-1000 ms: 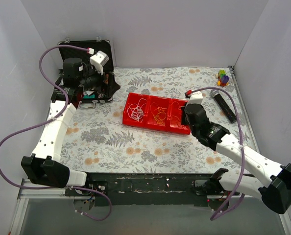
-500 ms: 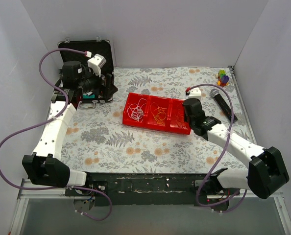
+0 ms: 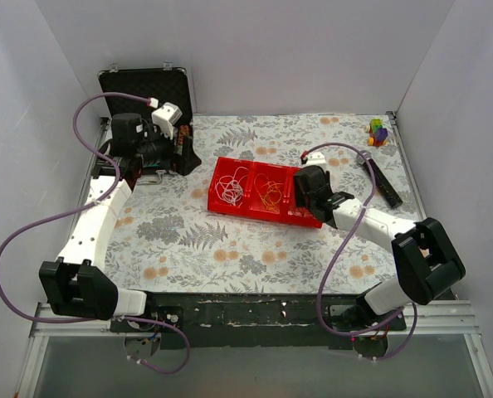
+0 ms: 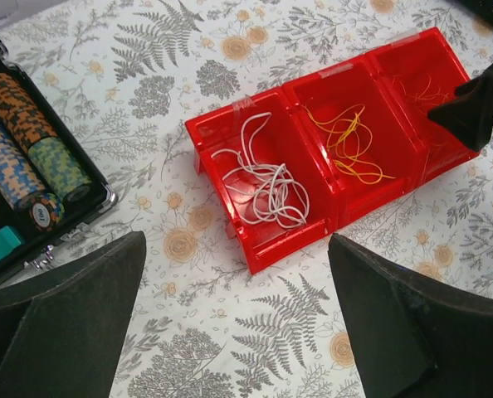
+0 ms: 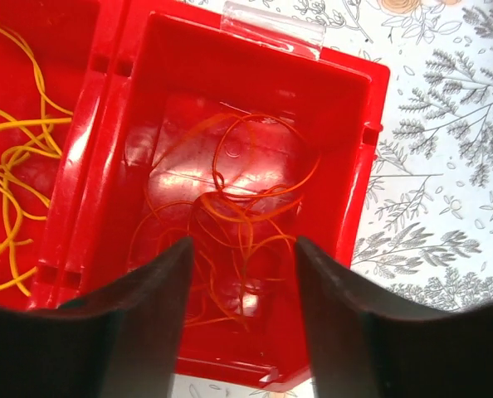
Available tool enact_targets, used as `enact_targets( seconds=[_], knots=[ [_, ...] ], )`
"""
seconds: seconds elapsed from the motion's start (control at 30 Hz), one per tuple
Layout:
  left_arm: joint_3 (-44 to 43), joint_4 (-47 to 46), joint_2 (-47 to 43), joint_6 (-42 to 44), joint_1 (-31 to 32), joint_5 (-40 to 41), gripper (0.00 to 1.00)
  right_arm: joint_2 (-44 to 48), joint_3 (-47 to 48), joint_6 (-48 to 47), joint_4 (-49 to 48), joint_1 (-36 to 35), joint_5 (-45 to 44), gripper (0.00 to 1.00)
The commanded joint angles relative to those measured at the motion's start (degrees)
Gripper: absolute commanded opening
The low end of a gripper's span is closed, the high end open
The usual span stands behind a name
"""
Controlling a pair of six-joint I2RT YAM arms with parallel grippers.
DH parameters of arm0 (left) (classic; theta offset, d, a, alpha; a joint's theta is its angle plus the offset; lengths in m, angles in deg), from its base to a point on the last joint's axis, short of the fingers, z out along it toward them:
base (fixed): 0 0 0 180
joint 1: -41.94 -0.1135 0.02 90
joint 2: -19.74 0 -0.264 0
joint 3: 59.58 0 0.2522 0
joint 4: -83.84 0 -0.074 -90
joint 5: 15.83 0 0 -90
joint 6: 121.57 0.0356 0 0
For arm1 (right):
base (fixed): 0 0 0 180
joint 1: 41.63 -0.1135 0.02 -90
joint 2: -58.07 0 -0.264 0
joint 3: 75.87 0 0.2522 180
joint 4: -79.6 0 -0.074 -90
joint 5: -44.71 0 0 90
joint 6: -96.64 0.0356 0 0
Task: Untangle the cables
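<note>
Thin, curly cables are pictured lying by colour in a red plastic three-compartment tray: white cables in its left compartment, yellow cables in the middle and orange cables in the right. The right gripper is held just above the right compartment, jaws parted and clamped on nothing. The left gripper is spread wide to the tray's left, beside an open black case of poker chips.

Orange cables sit in a loose curly heap right under the right end effector. Yellow cables lie just left of it, white cables further left, all separate.
</note>
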Motion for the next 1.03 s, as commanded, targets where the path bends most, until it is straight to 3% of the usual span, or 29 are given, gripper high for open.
enact_targets(
  seconds=[0.0,0.1,0.43,0.67,1.0],
  knots=[
    [2.89,-1.29,-3.2,-0.4,-0.26,-0.16,0.93,0.9,3.43,0.86,-2.04,0.1,0.88,0.75],
    [3.95,-1.82,-3.47,-0.75,-0.26,0.63,0.95,4.06,3.61,1.3,-0.46,0.1,1.32,0.82],
    [5.98,-1.74,-4.17,-5.93,-0.44,3.62,0.98,19.35,1.58,6.65,10.07,0.1,12.04,0.86],
    [2.64,5.38,-0.92,-16.92,-0.44,20.21,0.98,26.38,0.18,8.24,19.5,0.1,12.04,0.87],
    [15.19,-4.35,-9.26,-16.84,-0.44,23.49,0.98,37.9,-4.65,7.01,23.97,0.1,11.52,0.89]
  ],
)
